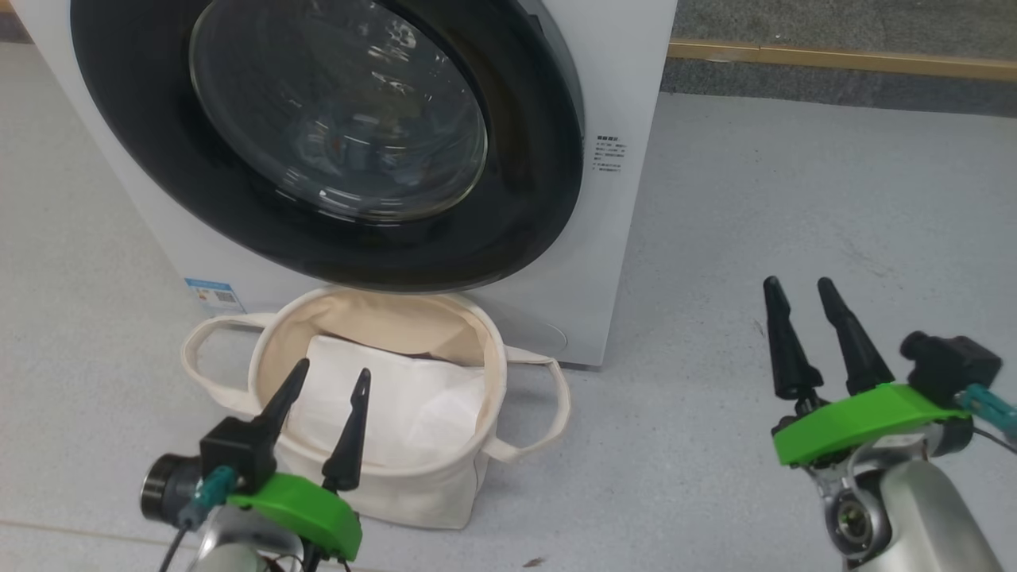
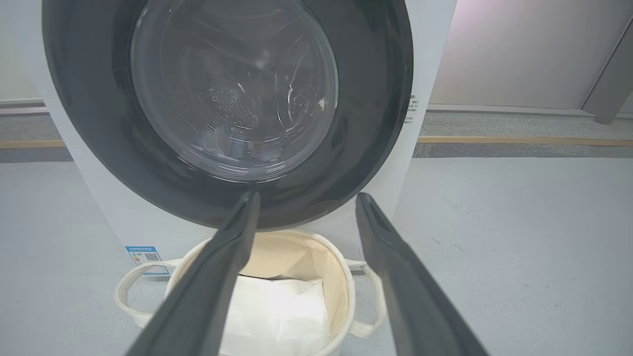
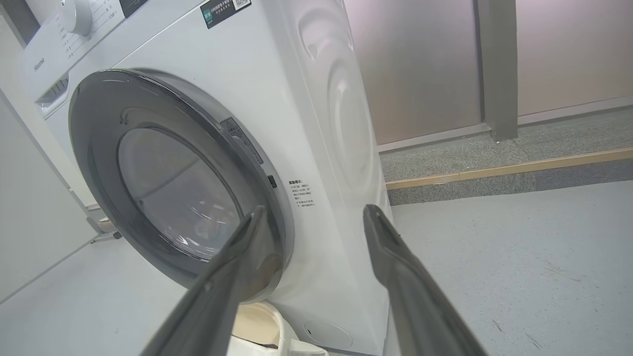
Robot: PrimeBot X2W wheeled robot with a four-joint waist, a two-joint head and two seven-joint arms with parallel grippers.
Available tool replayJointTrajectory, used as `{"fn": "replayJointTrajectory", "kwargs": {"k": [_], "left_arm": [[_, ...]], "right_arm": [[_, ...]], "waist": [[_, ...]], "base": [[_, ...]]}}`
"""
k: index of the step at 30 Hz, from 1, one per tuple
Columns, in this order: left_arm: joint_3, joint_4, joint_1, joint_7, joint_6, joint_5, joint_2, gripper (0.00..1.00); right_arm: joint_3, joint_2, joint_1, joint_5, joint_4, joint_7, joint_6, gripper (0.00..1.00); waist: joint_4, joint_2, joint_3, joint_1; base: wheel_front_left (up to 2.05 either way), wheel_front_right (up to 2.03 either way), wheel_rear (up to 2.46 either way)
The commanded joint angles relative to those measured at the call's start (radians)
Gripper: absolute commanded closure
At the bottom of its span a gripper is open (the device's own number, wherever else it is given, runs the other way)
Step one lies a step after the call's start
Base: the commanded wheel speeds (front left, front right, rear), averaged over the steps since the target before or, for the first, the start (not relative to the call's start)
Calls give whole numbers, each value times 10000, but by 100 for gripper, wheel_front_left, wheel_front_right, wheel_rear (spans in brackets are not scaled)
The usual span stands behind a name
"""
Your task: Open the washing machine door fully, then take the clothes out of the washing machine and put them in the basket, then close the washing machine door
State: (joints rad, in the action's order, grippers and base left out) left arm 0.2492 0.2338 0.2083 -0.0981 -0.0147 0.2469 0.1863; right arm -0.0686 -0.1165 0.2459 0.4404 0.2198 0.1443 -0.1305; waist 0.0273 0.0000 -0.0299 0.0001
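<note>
My left claw and right claw stand wide and empty. The basket sits just ahead of the left claw, under the shut washing machine door. I'd hook the door edge nearest the right claw and pull steadily along its arc. Farther up, the washing machine carries Hisense lettering; its blue label is too small to read.

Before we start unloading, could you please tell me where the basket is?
In the head view the basket sits at lower left, directly below the washing machine door and just beyond the left claw.
</note>
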Motion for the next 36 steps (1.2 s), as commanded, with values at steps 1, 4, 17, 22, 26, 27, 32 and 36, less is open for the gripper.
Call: {"fn": "replayJointTrajectory", "kwargs": {"k": [1, 4, 17, 22, 26, 27, 32, 36], "left_arm": [[-186, -266, 577, -71, 102, -302, 150, 0], [-63, -161, 597, -153, 136, -593, 89, 0], [-133, 250, 623, -268, 568, -1454, -160, 0], [-33, 362, 805, -257, 680, -1975, -163, 0], [79, 377, 970, -345, 821, -2488, -123, 0], [95, 377, 1001, -362, 866, -2599, -125, 0], [159, 374, 1106, -459, 1053, -3096, -135, 0], [-28, 313, 1099, -548, 1294, -2986, -177, 0]], "right_arm": [[-209, 16, 512, -278, -278, 148, -2, 0], [-221, 35, 473, -665, -10, 191, -2, 0], [190, 320, 701, -1494, 815, -74, -2, 0], [-11, 264, 876, -2821, 799, 264, -2, 0], [-103, 288, 1012, -3492, 809, 464, -2, 0], [-105, 297, 1038, -3637, 825, 501, -2, 0], [-18, 408, 1130, -3806, 1001, 497, -2, 0], [178, 552, 1114, -2594, 1095, 209, -2, 0]], "waist": [[8, 0, 0, 0], [24, 0, 5, 0], [1, 0, -86, 0], [-3, 0, -234, 0], [-3, 0, -321, 0], [0, 0, -332, 0], [24, 0, -332, 0], [29, 0, -308, 0]], "base": [[0, 0, 0], [0, 0, 0], [0, 0, 0], [0, 0, 0], [0, 0, 0], [0, 0, 0], [0, 0, 0], [0, 0, 0]]}}
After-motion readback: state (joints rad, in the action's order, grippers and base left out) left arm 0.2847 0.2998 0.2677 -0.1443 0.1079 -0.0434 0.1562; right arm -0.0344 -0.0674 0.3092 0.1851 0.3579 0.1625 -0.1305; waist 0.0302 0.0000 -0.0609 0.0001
